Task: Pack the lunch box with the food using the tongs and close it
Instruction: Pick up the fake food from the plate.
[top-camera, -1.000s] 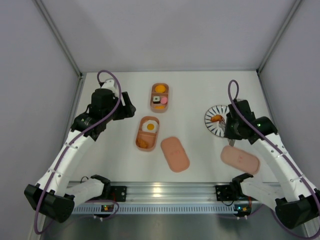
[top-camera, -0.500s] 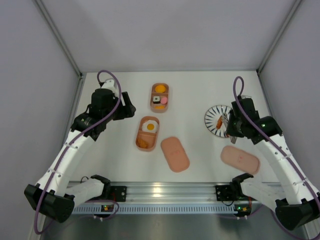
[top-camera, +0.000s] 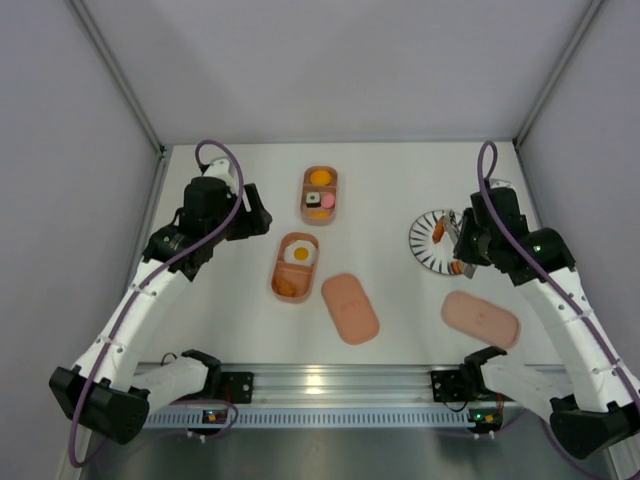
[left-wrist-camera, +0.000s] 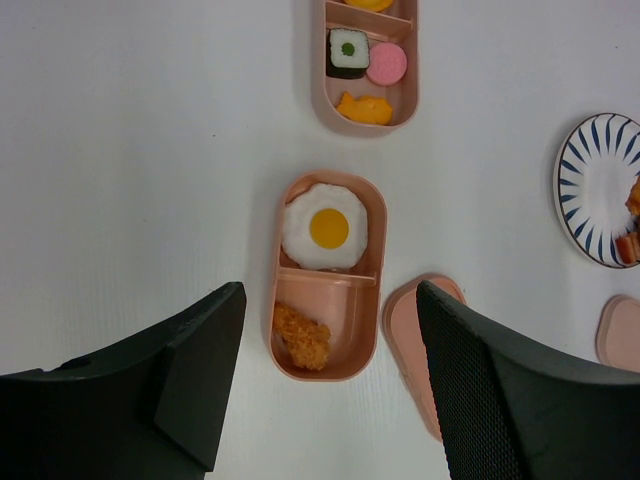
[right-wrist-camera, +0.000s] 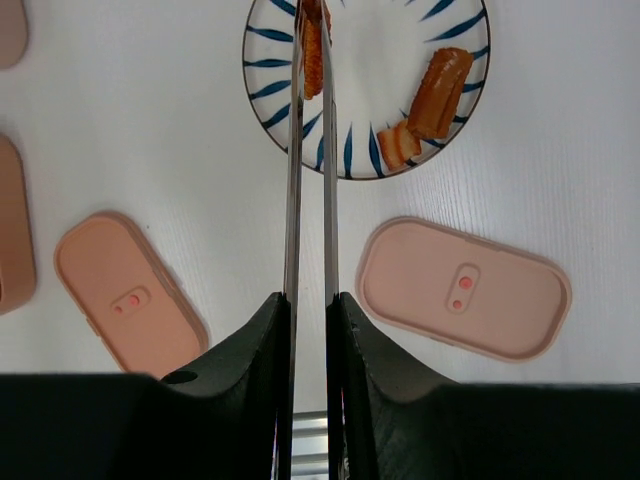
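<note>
The right gripper (right-wrist-camera: 307, 300) is clenching the tongs (right-wrist-camera: 305, 180), its 2 fingers pressing the 2 thin metal arms nearly together. The tongs are reaching out over the striped plate (right-wrist-camera: 370, 60), and their tips are pinching an orange-brown food strip (right-wrist-camera: 312, 40). 2 more brown-red sausage pieces, 1 long (right-wrist-camera: 440, 90) and 1 short (right-wrist-camera: 398, 145), are lying on the plate just beside each other.

The egg tray (left-wrist-camera: 278, 330) of the lunch box is serving here as the reference point. It is sitting open on the white surface (left-wrist-camera: 140, 150), carrying a fried egg (left-wrist-camera: 328, 228) in its far compartment and a breaded brown piece (left-wrist-camera: 303, 338) in its near 1. The second tray (left-wrist-camera: 325, 95) is lying just beyond it, apart from it, holding a sushi roll (left-wrist-camera: 348, 52), a pink round piece (left-wrist-camera: 385, 65) and an orange fish-shaped piece (left-wrist-camera: 365, 108) in 1 compartment, with another orange piece showing past the divider. 1 flat lid (top-camera: 350, 308) is resting just beside the egg tray, on the right arm's side and nearer the arm bases. The other lid (top-camera: 480, 318) is lying well apart from the egg tray, farther toward that same side. The plate is also standing well apart from the egg tray on that side, with the right gripper over it.

The left gripper (left-wrist-camera: 331, 300) is hanging released and empty, jaws spread wide, on the left arm's side of the egg tray; its wrist view is framing that tray between the 2 fingers (left-wrist-camera: 190, 380).
</note>
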